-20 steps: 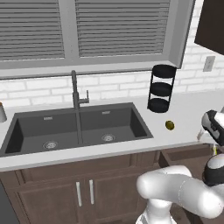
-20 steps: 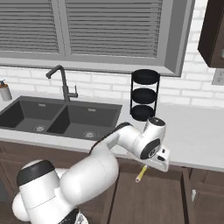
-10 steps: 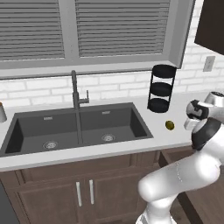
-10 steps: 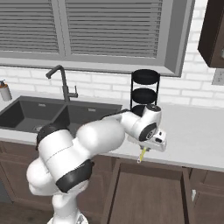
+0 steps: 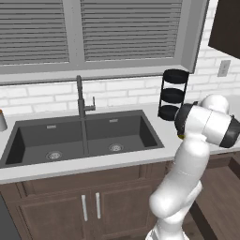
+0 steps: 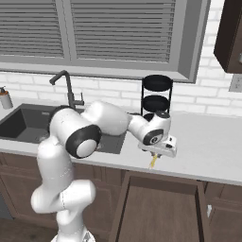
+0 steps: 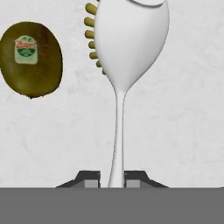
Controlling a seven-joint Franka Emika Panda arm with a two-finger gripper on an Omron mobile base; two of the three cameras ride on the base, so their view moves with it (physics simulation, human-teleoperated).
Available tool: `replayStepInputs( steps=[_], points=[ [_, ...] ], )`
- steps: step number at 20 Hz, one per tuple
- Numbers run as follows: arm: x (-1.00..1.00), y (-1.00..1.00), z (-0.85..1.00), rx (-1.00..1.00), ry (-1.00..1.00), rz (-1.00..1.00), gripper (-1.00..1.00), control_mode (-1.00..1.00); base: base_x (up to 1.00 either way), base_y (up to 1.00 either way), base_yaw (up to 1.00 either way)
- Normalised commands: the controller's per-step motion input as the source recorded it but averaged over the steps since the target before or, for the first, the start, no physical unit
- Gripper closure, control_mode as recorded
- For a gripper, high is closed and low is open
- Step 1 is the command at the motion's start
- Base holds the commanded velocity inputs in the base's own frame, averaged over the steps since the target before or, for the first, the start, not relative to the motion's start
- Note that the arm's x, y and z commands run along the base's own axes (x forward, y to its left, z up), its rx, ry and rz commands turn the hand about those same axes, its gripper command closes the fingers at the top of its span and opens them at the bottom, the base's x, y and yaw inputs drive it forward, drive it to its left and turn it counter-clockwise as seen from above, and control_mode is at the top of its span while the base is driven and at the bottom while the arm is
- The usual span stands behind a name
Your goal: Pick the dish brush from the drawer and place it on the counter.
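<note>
So the robot's two-finger hand [image 7: 111, 177] is pinching the thin handle of the white plastic dish brush with yellow bristles [image 7: 127, 52], holding it right above the light grey-white stone counter [image 6: 212, 151]. From the hand cam there's a brown kiwi with a little sticker [image 7: 30, 59] lying on the counter just beside the brush head, not touching. The dark brown wooden drawer [image 6: 160, 208] sits pulled open below the counter's front edge, and a black three-tier rack [image 6: 156, 97] stands back by the wall.
</note>
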Motion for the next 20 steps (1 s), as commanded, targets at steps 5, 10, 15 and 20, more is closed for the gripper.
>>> replayStepInputs(
  steps=[5, 10, 15, 20],
  points=[
    [0.55, -0.07, -0.22, 0.00, 0.00, 0.01, 1.00, -1.00, 0.00, 0.00, 0.00],
    [0.27, -0.14, -0.04, 0.00, 0.00, 0.03, 1.00, -1.00, 0.00, 0.00, 0.00],
    [0.38, 0.00, -0.14, 0.00, 0.00, 0.04, -1.00, -1.00, 0.00, 0.00, 0.00],
    [0.31, 0.00, -0.16, 0.00, 0.00, 0.02, -1.00, -1.00, 0.00, 0.00, 0.00]
  ],
)
